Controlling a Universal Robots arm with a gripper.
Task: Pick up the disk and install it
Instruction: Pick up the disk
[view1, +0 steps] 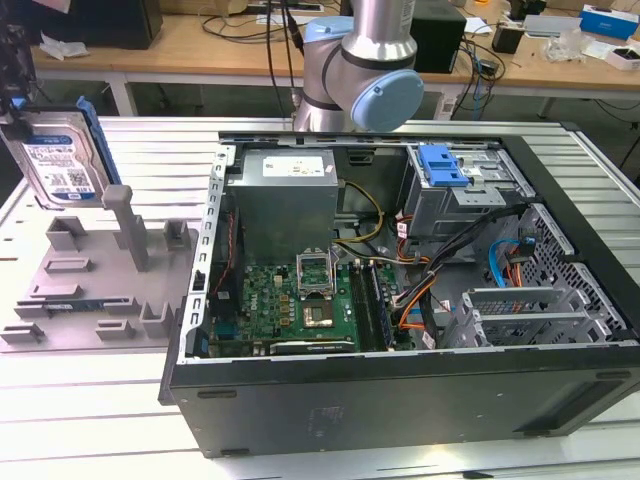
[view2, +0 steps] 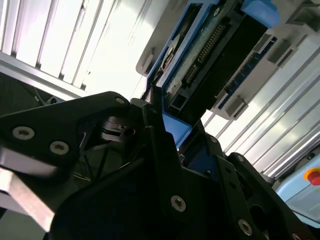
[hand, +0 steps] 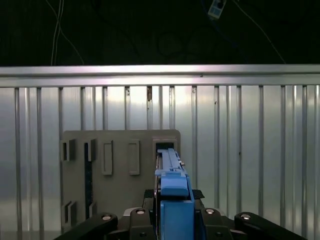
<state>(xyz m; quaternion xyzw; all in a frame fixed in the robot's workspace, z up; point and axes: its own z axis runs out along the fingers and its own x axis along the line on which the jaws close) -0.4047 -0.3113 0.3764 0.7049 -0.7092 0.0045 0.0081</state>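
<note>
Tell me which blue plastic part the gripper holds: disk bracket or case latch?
The bracket around the disk, held upright over the grey fixture at the exterior view's left; the latch sits on the drive cage inside.

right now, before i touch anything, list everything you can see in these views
disk: one, silver with white-and-blue label and blue bracket, upright at the exterior view's left, in the gripper
fixture plate: one, grey, on the table below the disk
computer case: one, black, open, mid-table
power supply box: one, grey with white sticker, inside the case
circuit board: one, green, on the case floor
latch: one, blue, inside the case toward the exterior view's right
table: one, ribbed silver metal, under case and plate
workbench: one, wooden, behind, cluttered
arm: one, silver with pale blue caps, behind the case
gripper: one, black, shut on the disk's bracket
</note>
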